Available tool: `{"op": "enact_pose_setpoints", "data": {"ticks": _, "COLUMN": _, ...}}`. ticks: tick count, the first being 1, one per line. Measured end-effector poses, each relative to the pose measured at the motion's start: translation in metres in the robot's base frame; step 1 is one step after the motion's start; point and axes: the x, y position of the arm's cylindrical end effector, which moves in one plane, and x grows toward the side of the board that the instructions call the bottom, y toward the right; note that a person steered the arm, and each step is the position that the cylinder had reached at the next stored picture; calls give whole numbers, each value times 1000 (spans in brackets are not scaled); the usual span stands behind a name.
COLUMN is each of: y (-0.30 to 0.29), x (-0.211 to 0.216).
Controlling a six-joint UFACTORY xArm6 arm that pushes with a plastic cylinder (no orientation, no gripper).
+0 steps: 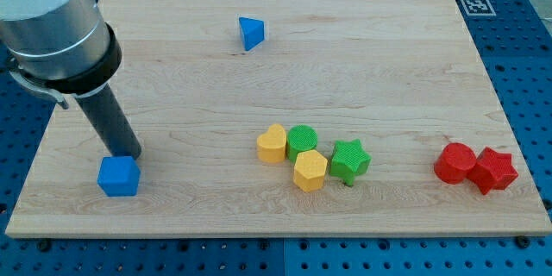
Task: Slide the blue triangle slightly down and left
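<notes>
The blue triangle (pixel 251 33) lies near the view's top, a little left of centre, on the wooden board (pixel 285 95). My tip (pixel 126 153) is far from it at the view's lower left, right at the upper edge of a blue cube (pixel 118 176). The dark rod rises from the tip up and to the left into the arm's grey body.
A cluster sits at lower centre: a yellow heart (pixel 272 144), a green cylinder (pixel 302 141), a yellow hexagon (pixel 310 171) and a green star (pixel 349 160). A red cylinder (pixel 454 163) and a red star (pixel 494 170) sit together at lower right.
</notes>
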Motion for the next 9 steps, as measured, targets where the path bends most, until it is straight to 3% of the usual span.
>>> {"op": "enact_pose_setpoints", "data": {"ticks": 2, "y": 0, "x": 16}}
{"op": "enact_pose_setpoints", "data": {"ticks": 3, "y": -8, "x": -29}}
{"op": "enact_pose_setpoints", "data": {"ticks": 5, "y": -28, "x": -185}}
{"op": "enact_pose_setpoints", "data": {"ticks": 6, "y": 0, "x": -244}}
{"op": "enact_pose_setpoints", "data": {"ticks": 7, "y": 70, "x": -276}}
{"op": "enact_pose_setpoints", "data": {"ticks": 8, "y": 159, "x": -278}}
{"op": "enact_pose_setpoints", "data": {"ticks": 9, "y": 183, "x": -272}}
